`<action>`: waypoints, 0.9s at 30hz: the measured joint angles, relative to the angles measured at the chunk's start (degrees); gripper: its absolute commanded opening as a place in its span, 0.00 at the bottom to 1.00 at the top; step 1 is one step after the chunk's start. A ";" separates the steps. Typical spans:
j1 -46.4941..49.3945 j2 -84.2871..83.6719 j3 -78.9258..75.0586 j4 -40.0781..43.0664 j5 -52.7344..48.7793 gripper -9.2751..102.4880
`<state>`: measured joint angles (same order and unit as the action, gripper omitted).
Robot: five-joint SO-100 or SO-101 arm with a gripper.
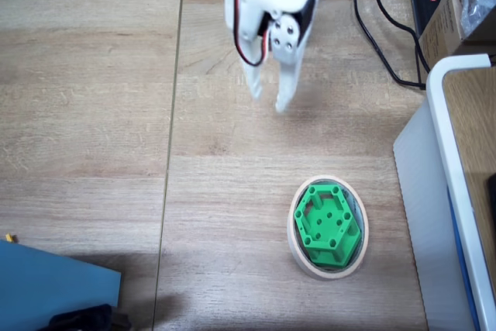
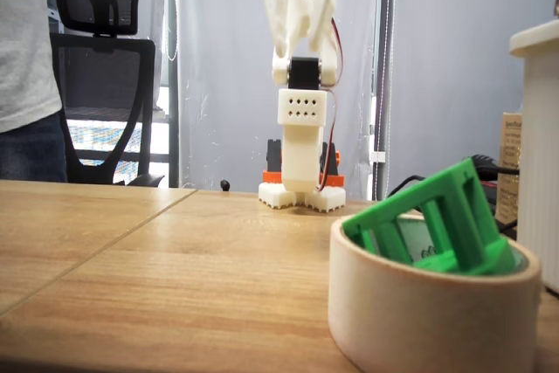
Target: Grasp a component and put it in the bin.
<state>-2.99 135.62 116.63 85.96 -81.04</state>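
Observation:
The green hexagonal component [image 1: 329,226] lies inside the bin [image 1: 341,273], a beige tape ring on the wooden table, right of centre near the front edge in a fixed view. Seen from table height, the component [image 2: 445,216] sits tilted in the bin [image 2: 428,321], with one side raised above the rim. My white gripper [image 1: 268,101] hangs well above and behind the bin, apart from it. Its fingers are parted and nothing is between them. From table height, the gripper [image 2: 300,48] hangs at the top edge, in front of the arm's base [image 2: 301,159].
A white-edged panel [image 1: 449,191] stands at the right, close to the bin. A black cable [image 1: 380,29] and a cardboard box [image 1: 457,21] lie at the back right. A blue object [image 1: 54,288] sits at the front left. A person [image 2: 26,58] and an office chair [image 2: 100,85] are behind the table.

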 measured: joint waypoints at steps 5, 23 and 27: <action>4.04 10.46 8.70 0.00 -9.23 0.19; 17.23 33.75 35.68 -16.96 -25.66 0.19; 18.90 37.18 41.84 -25.93 -25.84 0.19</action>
<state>15.91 172.79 158.47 60.03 -106.88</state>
